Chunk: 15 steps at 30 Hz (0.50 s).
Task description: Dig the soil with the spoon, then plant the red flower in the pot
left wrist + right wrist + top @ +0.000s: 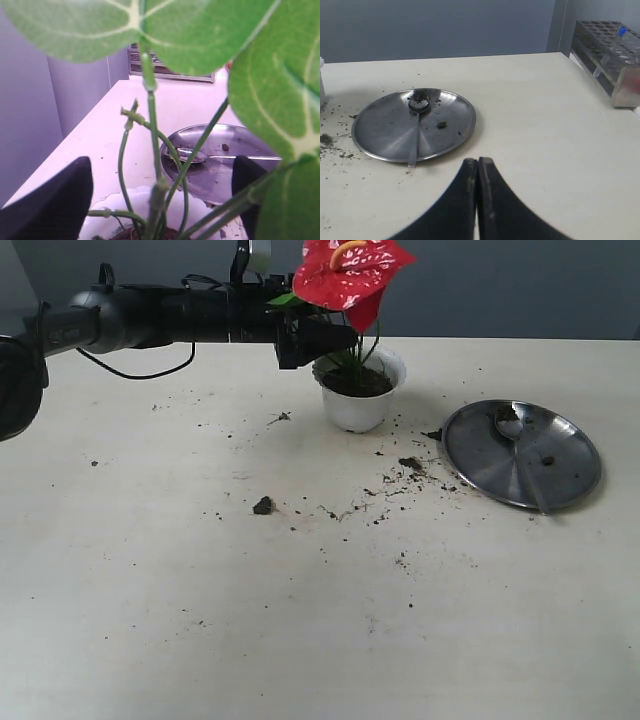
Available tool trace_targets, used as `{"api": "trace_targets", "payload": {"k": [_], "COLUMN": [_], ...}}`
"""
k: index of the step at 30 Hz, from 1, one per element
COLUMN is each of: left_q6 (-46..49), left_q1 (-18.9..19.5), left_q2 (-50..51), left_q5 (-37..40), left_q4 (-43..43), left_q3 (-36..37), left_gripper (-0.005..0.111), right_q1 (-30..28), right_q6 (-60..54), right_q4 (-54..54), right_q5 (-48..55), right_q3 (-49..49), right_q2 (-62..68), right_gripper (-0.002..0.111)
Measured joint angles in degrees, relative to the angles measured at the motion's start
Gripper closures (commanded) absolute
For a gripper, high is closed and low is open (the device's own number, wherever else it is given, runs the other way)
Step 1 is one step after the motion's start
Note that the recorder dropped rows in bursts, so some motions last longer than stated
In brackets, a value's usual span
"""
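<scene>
Steel plate (560, 455) near pot (358, 412), soil crumbs (410, 464) between

The left arm (150, 318) is a black tubular body with glossy, rounded joint housings and small pale lettering near one joint. A thin black cable (140, 372) loops beneath it, and a light grey bracket (258, 255) is mounted on top. The left hand (345, 340) is a black, boxy unit. The right hand (478, 162) has two matte black fingers (495, 205), curved and tapering to narrow tips.
</scene>
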Motion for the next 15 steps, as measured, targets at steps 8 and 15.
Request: {"api": "trace_targets", "payload": {"k": [8,15], "left_q6": [-4.2,-8.6], "left_q1": [0.6,1.8], "left_q2": [-2.0,-2.9], "left_q5": [-0.2,-0.4], "left_q4": [4.4,7.1], "left_q3": [0.2,0.2], "left_gripper": [0.033,0.024], "right_q1": [0.0,0.0], "right_q6": [0.0,0.0], "right_q4": [0.0,0.0], "right_q5": [0.0,0.0], "right_q3": [0.0,0.0], "right_q2": [0.0,0.0], "right_gripper": [0.108,0.108]}}
